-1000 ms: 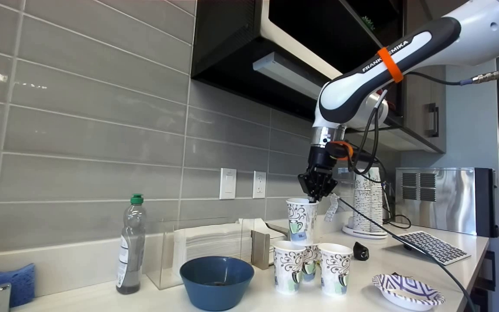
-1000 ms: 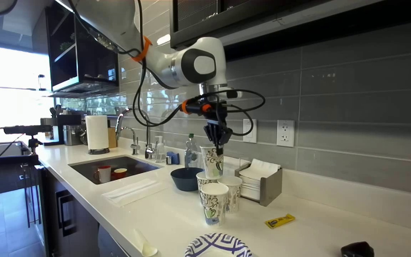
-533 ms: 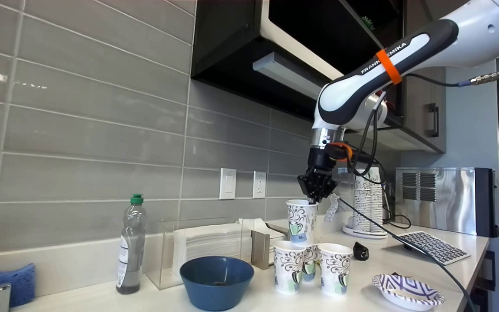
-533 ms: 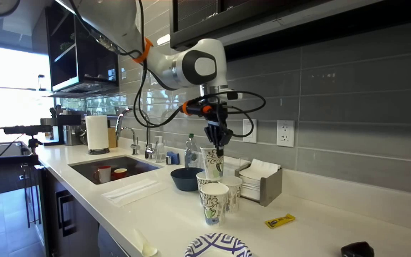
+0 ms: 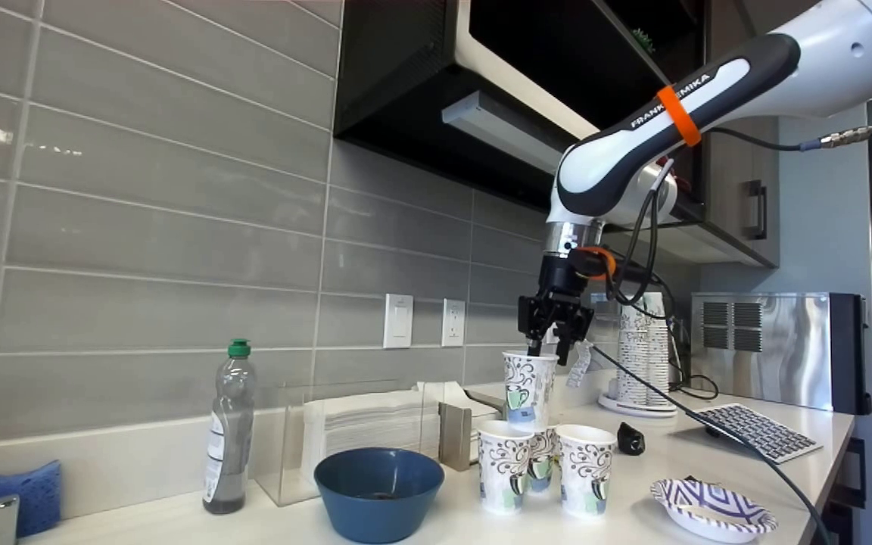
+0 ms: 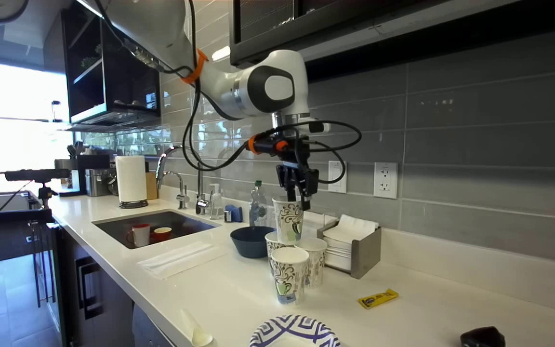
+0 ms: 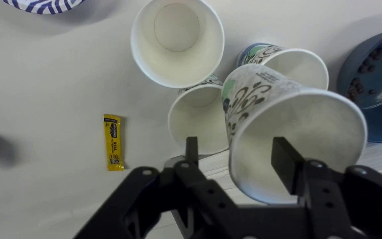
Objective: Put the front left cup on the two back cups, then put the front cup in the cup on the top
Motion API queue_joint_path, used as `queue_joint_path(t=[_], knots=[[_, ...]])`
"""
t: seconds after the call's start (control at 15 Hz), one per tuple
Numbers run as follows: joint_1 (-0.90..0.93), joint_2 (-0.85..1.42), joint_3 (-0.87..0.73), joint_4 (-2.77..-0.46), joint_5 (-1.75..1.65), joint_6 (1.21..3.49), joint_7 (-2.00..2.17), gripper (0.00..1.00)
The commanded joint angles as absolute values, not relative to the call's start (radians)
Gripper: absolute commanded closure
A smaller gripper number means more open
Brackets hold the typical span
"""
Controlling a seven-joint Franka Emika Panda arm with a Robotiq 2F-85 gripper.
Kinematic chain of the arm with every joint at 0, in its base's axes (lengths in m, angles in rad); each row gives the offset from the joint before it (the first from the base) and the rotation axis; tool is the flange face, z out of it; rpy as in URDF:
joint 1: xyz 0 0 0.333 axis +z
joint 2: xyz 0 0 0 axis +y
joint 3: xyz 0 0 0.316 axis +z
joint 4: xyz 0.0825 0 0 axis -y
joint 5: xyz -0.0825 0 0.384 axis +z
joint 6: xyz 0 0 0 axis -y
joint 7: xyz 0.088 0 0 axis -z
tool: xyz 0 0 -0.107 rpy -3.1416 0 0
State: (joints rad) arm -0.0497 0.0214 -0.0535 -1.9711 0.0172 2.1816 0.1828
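White tapered paper cup (image 7: 310, 122), right of wrist-view centre, bridges two matching cups (image 7: 199, 119), presumably for even support; black gripper (image 7: 236, 146) stands parted astride its rim, holding nothing.

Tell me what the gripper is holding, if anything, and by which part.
Nothing is held: the gripper is open, one finger inside the top cup and one outside, the rim between them unpinched.

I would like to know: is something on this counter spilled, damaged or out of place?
No spill or damage stands out. The yellow packet lies loose, apart from the cups, perhaps misplaced: it seems to play no part in stacking.
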Motion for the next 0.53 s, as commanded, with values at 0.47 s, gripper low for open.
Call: queue_joint_path(t=[0.47], knots=[[-0.063,-0.155,-0.057,-2.088,-0.01,2.178,0.282,0.0]])
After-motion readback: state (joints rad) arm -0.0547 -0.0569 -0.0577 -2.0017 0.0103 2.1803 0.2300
